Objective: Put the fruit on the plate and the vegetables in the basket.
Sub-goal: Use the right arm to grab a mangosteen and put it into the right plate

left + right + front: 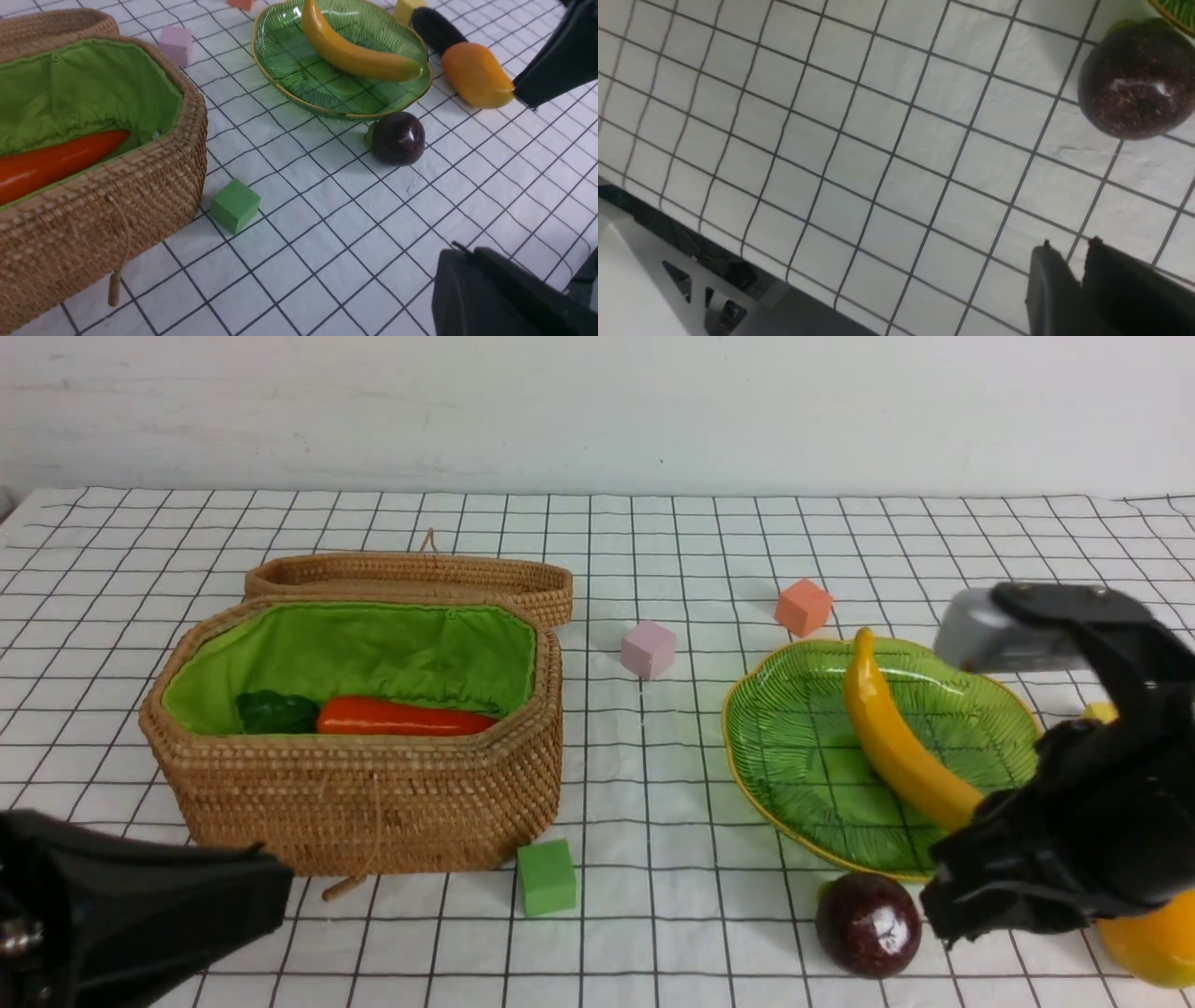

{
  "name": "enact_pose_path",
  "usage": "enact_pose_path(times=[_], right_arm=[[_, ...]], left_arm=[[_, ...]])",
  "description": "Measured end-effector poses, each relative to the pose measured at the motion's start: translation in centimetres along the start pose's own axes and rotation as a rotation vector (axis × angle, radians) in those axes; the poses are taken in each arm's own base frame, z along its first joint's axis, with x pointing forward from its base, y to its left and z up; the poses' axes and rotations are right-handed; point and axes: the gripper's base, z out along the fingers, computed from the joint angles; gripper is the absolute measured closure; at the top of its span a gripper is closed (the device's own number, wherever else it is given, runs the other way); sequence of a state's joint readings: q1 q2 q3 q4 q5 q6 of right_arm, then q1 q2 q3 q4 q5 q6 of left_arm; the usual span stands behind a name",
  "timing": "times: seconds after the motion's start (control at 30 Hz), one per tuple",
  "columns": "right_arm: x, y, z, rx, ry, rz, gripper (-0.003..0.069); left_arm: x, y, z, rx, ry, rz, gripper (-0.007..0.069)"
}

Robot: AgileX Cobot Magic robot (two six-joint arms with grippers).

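Note:
The wicker basket (373, 803) stands open at the left, and an orange-red carrot (403, 719) with a green top lies inside it. On the green glass plate (794, 747) lies the banana (896, 737). A dark maroon fruit (868, 924) rests on the cloth just in front of the plate. The mango (476, 81) and the purple eggplant (432, 28) lie to the plate's right. My right gripper (1069, 247) hovers beside the maroon fruit, its tips a narrow gap apart and empty. At the near left, my left gripper (467, 249) is shut and holds nothing.
A green cube (546, 877) sits by the basket's front corner. A pink cube (648, 649) and an orange cube (803, 607) lie behind. A yellow cube (406, 9) is beyond the plate. The table's near edge (691, 252) shows at the lower left of my right wrist view.

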State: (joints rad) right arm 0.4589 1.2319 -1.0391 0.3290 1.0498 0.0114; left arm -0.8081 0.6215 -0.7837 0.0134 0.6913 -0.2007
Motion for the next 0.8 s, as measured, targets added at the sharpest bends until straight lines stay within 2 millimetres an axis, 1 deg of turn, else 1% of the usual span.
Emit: enact_pose_path(times=[0.03, 0.07, 0.13, 0.17, 0.23, 0.27, 0.3, 0.33, 0.37, 0.4, 0.43, 0.47, 0.5, 0.53, 0.57, 0.67, 0.7, 0.8], right_arm=[[-0.5, -0.2, 1.1, 0.036, 0.005, 0.018, 0.0477], [-0.9, -0.5, 2.0, 0.058, 0.009, 0.04, 0.0452], [-1.6, -1.3, 3.6, 0.111, 0.023, 0.074, 0.0369], [-1.6, -1.4, 3.6, 0.115, 0.023, 0.072, 0.0359], [-2.3, -2.3, 5.9, 0.174, 0.051, 0.117, 0.0218], [-2.4, -2.4, 6.0, 0.178, 0.052, 0.12, 0.0206], [-2.6, -2.7, 6.7, 0.197, 0.059, 0.135, 0.0148], [-2.8, -3.3, 7.8, 0.227, 0.068, 0.154, 0.0054], [-3.0, -3.5, 8.4, 0.242, 0.072, 0.165, 0.002], [-3.0, -3.6, 8.6, 0.242, 0.073, 0.169, 0.002], [-3.2, -4.0, 9.7, 0.258, 0.08, 0.18, -0.0012], [-3.3, -4.1, 10.3, 0.261, 0.082, 0.187, -0.0017], [-3.4, -4.2, 10.4, 0.262, 0.079, 0.188, -0.0017], [-3.5, -4.4, 11.3, 0.268, 0.081, 0.196, -0.0016], [-3.5, -4.5, 11.4, 0.27, 0.084, 0.197, -0.0015], [-3.8, -5.0, 12.9, 0.281, 0.084, 0.203, -0.0004], [-3.8, -5.0, 13.0, 0.282, 0.085, 0.204, -0.0003], [-3.7, -5.3, 14.0, 0.288, 0.106, 0.212, 0.0007]], left_arm=[[0.4, 0.1, -0.4, 0.004, -0.021, -0.004, 0.0638], [0.4, 0.1, -0.6, 0.007, -0.033, -0.007, 0.0638], [0.4, 0.1, -0.9, 0.013, -0.052, -0.01, 0.0638], [0.4, 0.1, -0.9, 0.013, -0.052, -0.01, 0.0638], [0.4, 0.0, -0.8, 0.016, -0.053, -0.016, 0.0638], [0.4, 0.0, -0.8, 0.016, -0.053, -0.016, 0.0638], [0.5, 0.0, -0.8, 0.019, -0.051, -0.021, 0.0638], [0.5, 0.0, -0.8, 0.025, -0.051, -0.028, 0.0638], [0.5, 0.0, -0.8, 0.026, -0.05, -0.03, 0.0638], [0.5, 0.0, -0.8, 0.027, -0.05, -0.03, 0.0638], [0.5, -0.1, -0.8, 0.029, -0.05, -0.034, 0.0638], [0.5, -0.1, -0.8, 0.03, -0.05, -0.035, 0.0638], [0.5, -0.1, -0.8, 0.031, -0.049, -0.036, 0.0638], [0.5, -0.1, -0.8, 0.031, -0.049, -0.035, 0.0638], [0.5, -0.1, -0.8, 0.031, -0.049, -0.035, 0.0638], [0.5, -0.1, -0.8, 0.033, -0.049, -0.038, 0.0638], [0.5, -0.1, -0.8, 0.033, -0.049, -0.038, 0.0638], [0.5, -0.2, -0.8, 0.039, -0.047, -0.046, 0.0638]])
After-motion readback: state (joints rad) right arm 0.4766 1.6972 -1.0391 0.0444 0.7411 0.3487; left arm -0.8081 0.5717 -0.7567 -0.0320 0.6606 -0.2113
